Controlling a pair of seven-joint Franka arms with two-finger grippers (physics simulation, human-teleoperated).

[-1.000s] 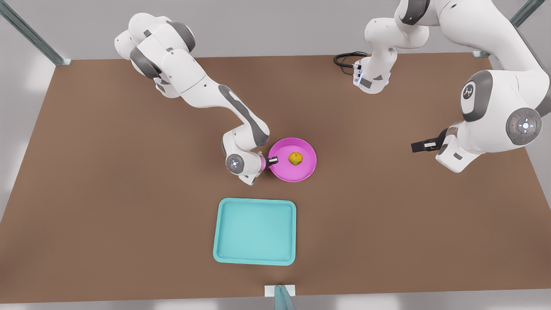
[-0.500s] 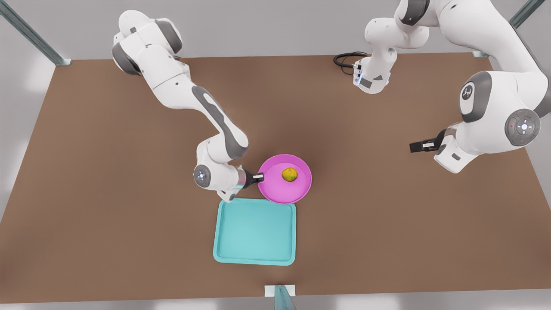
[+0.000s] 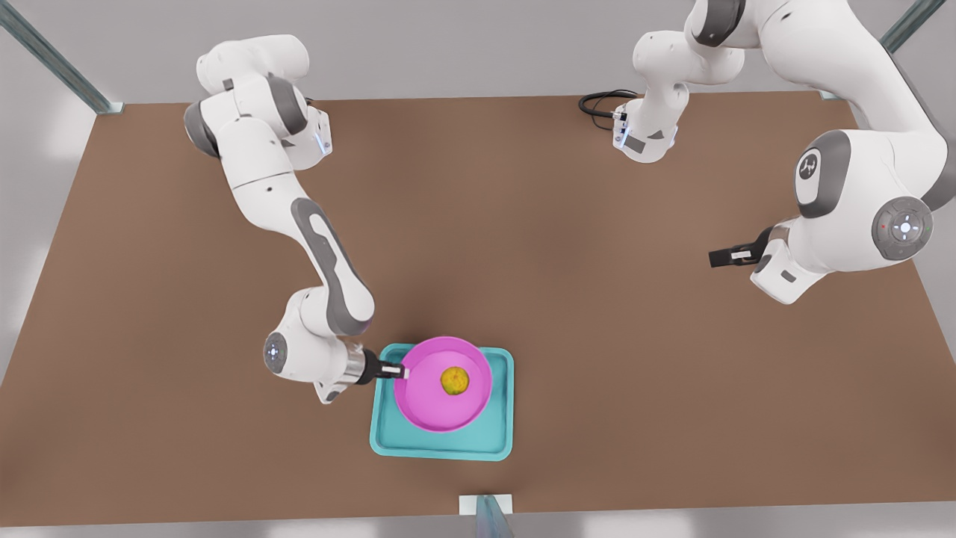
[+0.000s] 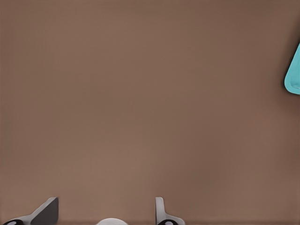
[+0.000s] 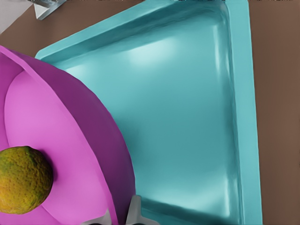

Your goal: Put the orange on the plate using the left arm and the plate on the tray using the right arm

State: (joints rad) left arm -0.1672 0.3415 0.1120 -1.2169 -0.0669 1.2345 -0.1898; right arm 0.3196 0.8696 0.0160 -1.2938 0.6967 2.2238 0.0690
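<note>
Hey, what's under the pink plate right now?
The tray lies under the plate, which the right gripper grips by the rim, orange inside. Whether plate and tray touch is hidden.

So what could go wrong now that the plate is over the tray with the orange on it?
The right claw grips only the rim of the pink plate, so the plate could tilt and the orange might roll off. The plate sits toward one side of the turquoise tray, so it might land on the raised edge. The left claw waits far off, open, and cannot help.
</note>
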